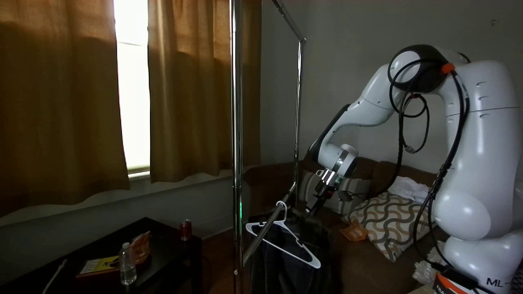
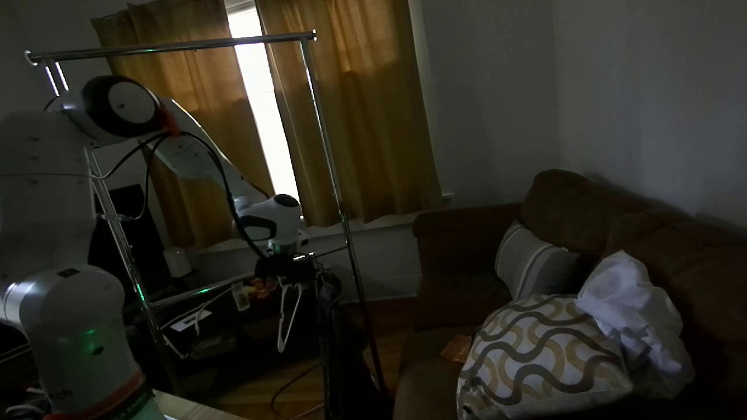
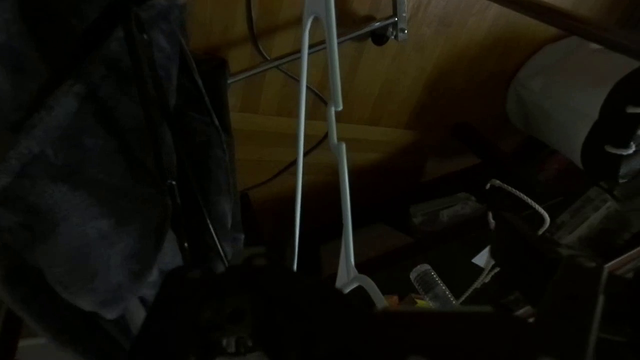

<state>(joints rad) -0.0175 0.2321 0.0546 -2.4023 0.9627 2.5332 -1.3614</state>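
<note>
While the white robot arm (image 1: 474, 143) arches toward the chrome garment rack (image 1: 237, 122), its gripper (image 1: 312, 206) points down at a slant close to the rack's lower rail (image 1: 254, 248). The fingers stand spread wide with nothing seen in their grasp, though the wrist view leaves them in deep shadow. Nearest to them is a white plastic hanger (image 3: 345, 190), its hook at the rail and most of its triangular frame below; whether the gripper touches that hook cannot be told. Just beside the hanger, a dark garment (image 3: 90, 215) hangs, too dim for its kind to be made out. Near the window with its mustard curtains (image 1: 184, 102), a black table (image 1: 167, 243) bears a red soda can (image 1: 186, 230), a clear plastic bottle (image 1: 127, 267) and an orange snack bag (image 1: 140, 247). In both exterior views a brown sofa (image 2: 473, 251) shows, and on it lie a wavy-patterned pillow (image 2: 531, 361), a striped cushion (image 2: 528, 262) leaning against the backrest, a crumpled white bundle (image 2: 633, 303) against the patterned pillow, and an orange packet (image 2: 456, 349) just beside that pillow.
</note>
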